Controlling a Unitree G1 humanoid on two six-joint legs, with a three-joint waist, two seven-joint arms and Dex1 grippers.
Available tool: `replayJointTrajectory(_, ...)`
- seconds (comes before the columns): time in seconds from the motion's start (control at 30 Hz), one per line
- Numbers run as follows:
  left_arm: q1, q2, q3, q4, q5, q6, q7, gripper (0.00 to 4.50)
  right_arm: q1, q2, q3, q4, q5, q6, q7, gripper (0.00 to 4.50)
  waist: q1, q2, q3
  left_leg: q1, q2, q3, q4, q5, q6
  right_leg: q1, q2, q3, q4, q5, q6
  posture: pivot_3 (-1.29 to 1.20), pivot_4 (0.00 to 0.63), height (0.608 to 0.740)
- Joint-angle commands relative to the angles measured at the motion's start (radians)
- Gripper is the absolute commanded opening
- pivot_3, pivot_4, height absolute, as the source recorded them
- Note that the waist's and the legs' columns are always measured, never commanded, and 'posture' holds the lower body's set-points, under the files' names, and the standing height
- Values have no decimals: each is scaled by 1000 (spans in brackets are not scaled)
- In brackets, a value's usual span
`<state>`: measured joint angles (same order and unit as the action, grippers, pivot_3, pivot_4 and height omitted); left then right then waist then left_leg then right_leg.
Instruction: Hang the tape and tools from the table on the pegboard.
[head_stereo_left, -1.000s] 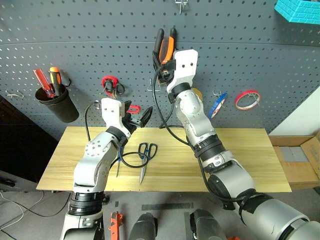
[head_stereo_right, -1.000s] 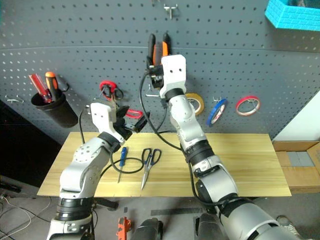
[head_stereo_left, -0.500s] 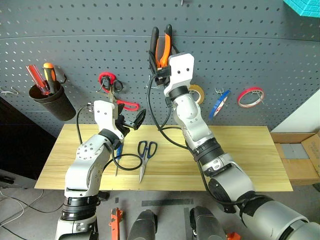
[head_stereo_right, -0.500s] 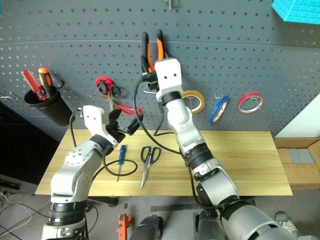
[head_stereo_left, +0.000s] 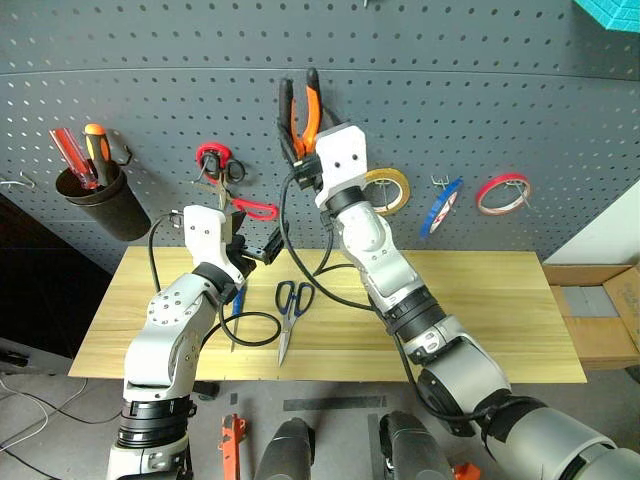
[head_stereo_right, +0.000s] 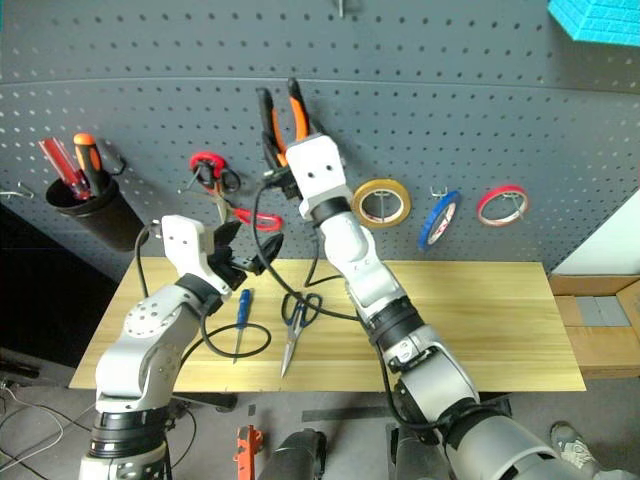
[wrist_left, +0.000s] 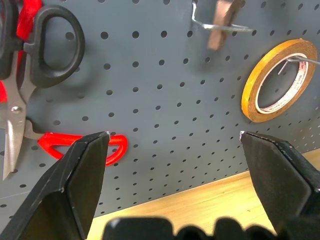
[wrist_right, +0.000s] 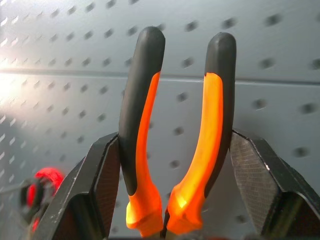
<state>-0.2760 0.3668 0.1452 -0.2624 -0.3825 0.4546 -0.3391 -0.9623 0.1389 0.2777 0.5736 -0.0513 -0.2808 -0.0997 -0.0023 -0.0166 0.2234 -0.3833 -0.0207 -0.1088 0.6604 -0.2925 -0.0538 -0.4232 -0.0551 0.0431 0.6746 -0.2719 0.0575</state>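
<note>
Pliers (wrist_right: 175, 135) stand between the fingers of the right gripper (head_stereo_left: 300, 150), which pinches them by the outer sides of the handles, about halfway along, so the orange-and-black handles point up along the gripper and a little apart from each other. This gripper is raised in front of the pegboard (head_stereo_left: 500, 90), and the handle tips are close to its surface; I cannot tell if they touch it or if a hook is just there. The long axis of the pliers is nearly upright, so I judge the coming move must bring the gap between the handles over a hook.

Left gripper (head_stereo_right: 245, 255) is spread wide and holds nothing; it hovers low in front of the board, near the red-handled scissors (head_stereo_left: 235, 195) hanging there.

Below it on the table (head_stereo_left: 500, 300) lie the blue-handled screwdriver (head_stereo_right: 240, 320) and the long scissors (head_stereo_right: 297, 325), side by side with their handles toward the board. They are nearer to the left arm.

The blue tape (head_stereo_left: 437, 207) already hangs on a hook, between the yellow tape roll (head_stereo_left: 385, 190) and the red tape roll (head_stereo_left: 500, 193). I can read no writing or brand on any of these things.
</note>
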Motion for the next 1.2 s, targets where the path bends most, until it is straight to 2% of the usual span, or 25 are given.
replayJointTrajectory(0.03,4,12,21,-44,-3,-11,-5,4500,6,95,10,23,-32,41,-23,3125,0,0,0,0,0,0,0,0,0,0,0,0,0,0,0,183,227,740)
replayJointTrajectory(0.17,10,14,22,-48,-4,-9,-7,4500,2,88,-16,52,-12,86,-11,4411,-1,0,0,0,0,0,0,0,0,0,0,0,0,0,0,178,232,740)
replayJointTrajectory(0.2,10,13,22,-49,-5,-9,-7,4500,1,86,-21,52,-10,94,-11,4461,0,0,0,0,0,0,0,0,0,0,0,0,0,0,0,178,232,740)
replayJointTrajectory(0.4,0,5,9,-38,-2,-12,-6,4500,13,64,-42,20,-8,138,-25,4461,0,0,0,0,0,0,0,0,1,0,0,0,0,0,0,163,234,740)
replayJointTrajectory(0.53,4,6,11,-36,-4,-10,-10,4500,86,22,-43,-114,16,205,33,4461,0,0,0,0,0,-1,0,-1,1,1,0,-1,1,0,0,144,233,740)
replayJointTrajectory(0.73,74,-11,17,-81,5,20,36,4500,302,-80,-34,-543,156,444,276,4461,-1,0,0,-2,0,-1,0,-1,1,1,-1,0,-3,0,0,102,227,740)
replayJointTrajectory(0.87,140,-41,0,-102,25,28,78,4500,400,-175,-12,-746,249,600,428,4461,-5,0,0,-2,1,-1,0,-1,2,1,-1,-1,-4,0,0,72,226,740)
replayJointTrajectory(1.1,189,-140,-93,-58,133,115,232,4500,557,-407,-6,-884,305,640,676,4461,-9,-2,2,-1,0,-2,2,-3,4,4,-1,-2,-4,0,1,22,239,740)
replayJointTrajectory(1.2,194,-173,-120,-17,167,169,273,4500,593,-461,-4,-878,299,613,735,4461,-23,-4,5,-1,0,-1,1,-3,4,5,-1,-2,-5,0,1,-10,253,740)
